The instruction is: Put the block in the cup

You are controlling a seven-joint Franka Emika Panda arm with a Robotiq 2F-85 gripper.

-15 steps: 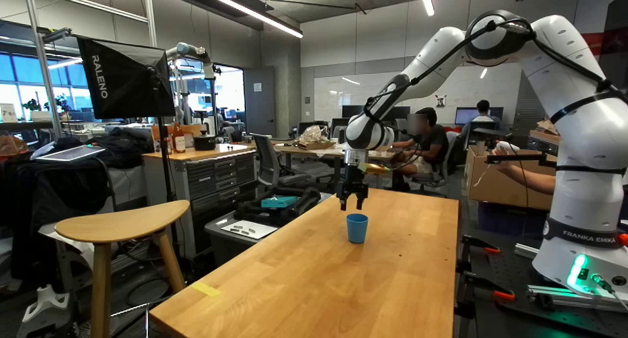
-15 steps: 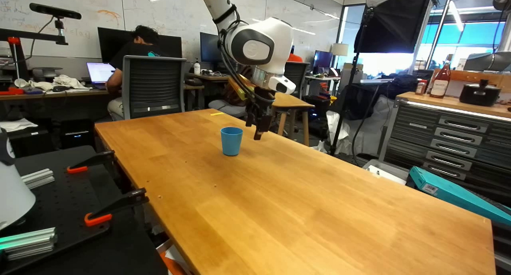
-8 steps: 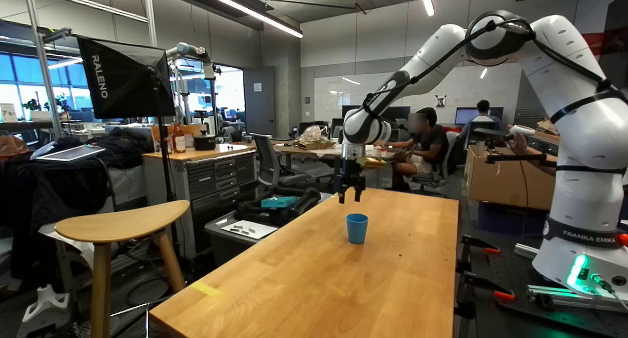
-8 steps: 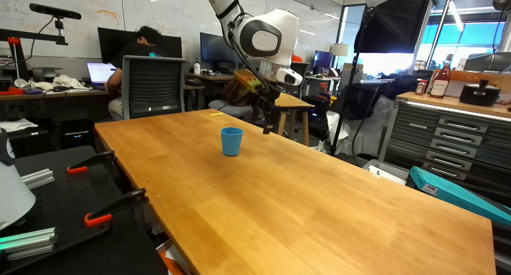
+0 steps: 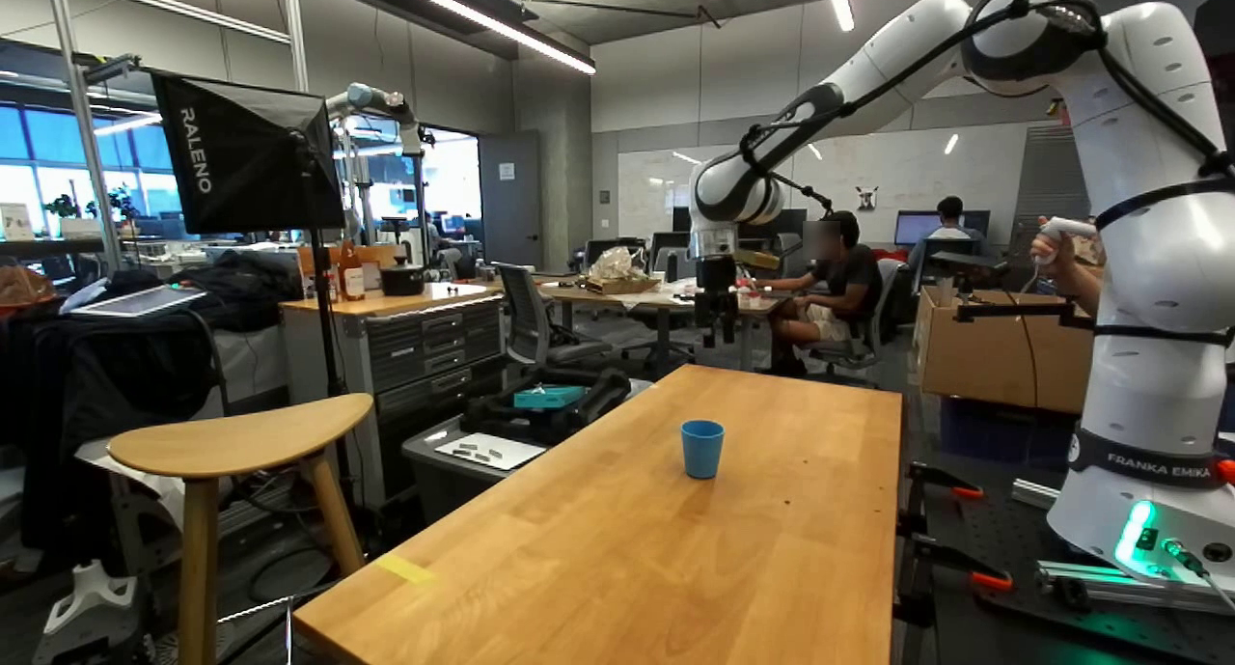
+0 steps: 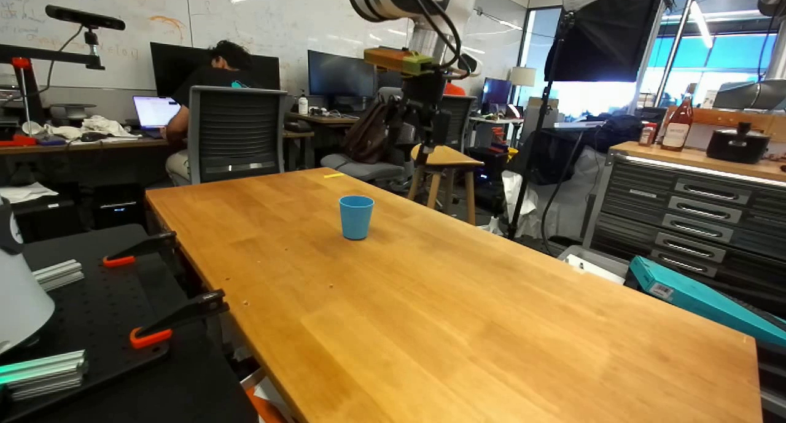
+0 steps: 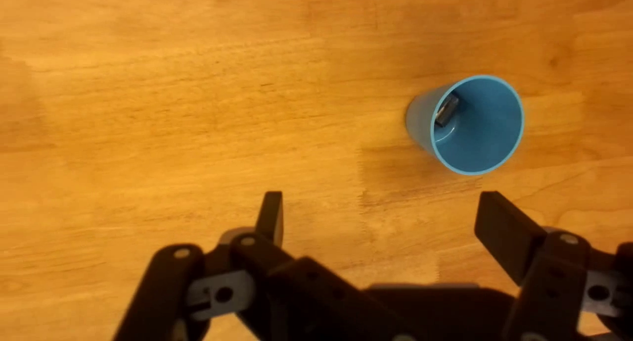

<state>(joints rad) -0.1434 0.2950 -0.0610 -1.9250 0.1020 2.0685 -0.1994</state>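
Wrist view, fingers [image 7: 509, 237] spread, pointing down, block [image 7: 447, 110] inside cup [image 7: 489, 128]

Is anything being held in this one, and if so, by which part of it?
Nothing is held: the gripper is open and empty, and a small dark block lies inside the blue cup.

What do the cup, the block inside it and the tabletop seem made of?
Cup: probably plastic, smooth, low-sheen blue, thin even rim.
Block: dark, perhaps metal or glossy plastic, judging by its shiny-looking face; too small to tell.
Tabletop: wood, slightly glossy, with grain and board seams showing.
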